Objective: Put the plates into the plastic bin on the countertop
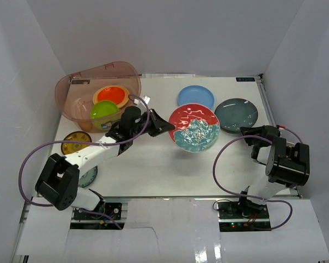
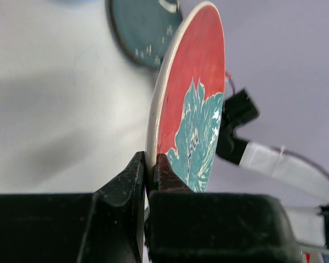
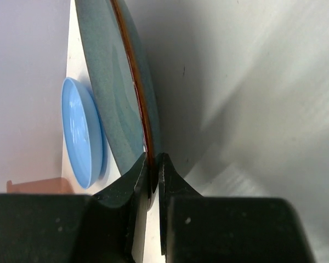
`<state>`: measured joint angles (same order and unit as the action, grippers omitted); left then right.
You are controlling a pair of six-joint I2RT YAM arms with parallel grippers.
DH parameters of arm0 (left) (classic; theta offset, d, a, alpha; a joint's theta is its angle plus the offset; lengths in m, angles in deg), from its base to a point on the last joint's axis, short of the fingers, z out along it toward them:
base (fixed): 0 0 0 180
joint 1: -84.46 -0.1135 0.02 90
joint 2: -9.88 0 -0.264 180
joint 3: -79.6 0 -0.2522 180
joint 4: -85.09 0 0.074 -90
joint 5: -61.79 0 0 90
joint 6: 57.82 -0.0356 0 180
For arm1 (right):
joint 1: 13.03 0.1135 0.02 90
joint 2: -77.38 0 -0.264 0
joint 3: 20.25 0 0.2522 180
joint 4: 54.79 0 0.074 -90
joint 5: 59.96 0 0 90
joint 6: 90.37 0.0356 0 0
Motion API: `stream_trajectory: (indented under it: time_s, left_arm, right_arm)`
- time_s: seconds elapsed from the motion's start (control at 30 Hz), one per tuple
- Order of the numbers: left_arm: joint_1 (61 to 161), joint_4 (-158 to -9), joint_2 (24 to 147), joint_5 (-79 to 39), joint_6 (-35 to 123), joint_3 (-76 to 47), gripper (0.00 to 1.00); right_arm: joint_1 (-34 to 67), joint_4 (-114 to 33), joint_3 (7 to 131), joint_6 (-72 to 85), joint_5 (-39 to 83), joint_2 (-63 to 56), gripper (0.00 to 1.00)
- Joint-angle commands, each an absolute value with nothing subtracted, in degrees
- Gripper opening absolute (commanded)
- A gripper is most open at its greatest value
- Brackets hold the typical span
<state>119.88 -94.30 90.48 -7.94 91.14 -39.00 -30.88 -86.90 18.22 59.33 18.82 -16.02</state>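
Observation:
My left gripper (image 1: 165,125) is shut on the rim of the red-and-teal floral plate (image 1: 193,127) and holds it above the countertop (image 1: 153,164), right of the plastic bin (image 1: 77,87). In the left wrist view the fingers (image 2: 132,178) pinch that plate (image 2: 192,109) edge-on. My right gripper (image 1: 253,133) is shut on the near rim of the dark teal plate (image 1: 237,114); in the right wrist view the gripper (image 3: 153,164) clamps its brown edge (image 3: 112,82). The bin holds an orange-red plate (image 1: 112,94) on a tan one and a green plate (image 1: 104,110).
A blue plate (image 1: 196,97) lies at the back, left of the teal plate, and also shows in the right wrist view (image 3: 82,131). A yellow patterned plate (image 1: 77,142) and a grey patterned plate (image 1: 90,176) lie beside the left arm. White walls enclose the countertop.

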Motion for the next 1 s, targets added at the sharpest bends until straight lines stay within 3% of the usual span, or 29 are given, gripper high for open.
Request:
stream_trajectory:
  time_s: [0.0,0.23,0.37,0.63,0.93,0.97]
  left_arm:
    - [112.34,-96.13,82.31,-6.22,91.61,-30.93,0.00]
    - [87.74,-81.78,82.37,-8.34,86.07,-20.03,0.00]
    - [75.26,-75.53,85.89,-9.04,84.22,-19.92,0.00]
    - [67.95,-73.85,87.66,-15.46,78.86,-26.51,0.00]
    - [66.79,-71.58,93.73,-15.11,75.60,-26.69,0.01]
    - [66.79,-71.22,93.55,-15.03,75.34,-27.13,0.07]
  right_arm:
    - [-31.40,-95.17,18.04,62.47,14.93,-8.50,0.08]
    - [-31.23,-87.54,16.98,59.84,9.30,2.22,0.08]
    - [-25.72,-80.16,21.09,54.05,7.63,7.67,0.08]
    - [-9.03,-73.83,37.26,47.55,4.55,5.94,0.08]
    - [10.84,-62.31,73.29,40.24,5.42,-14.09,0.08]
    - [12.35,-61.52,75.76,40.06,5.86,-17.77,0.08]
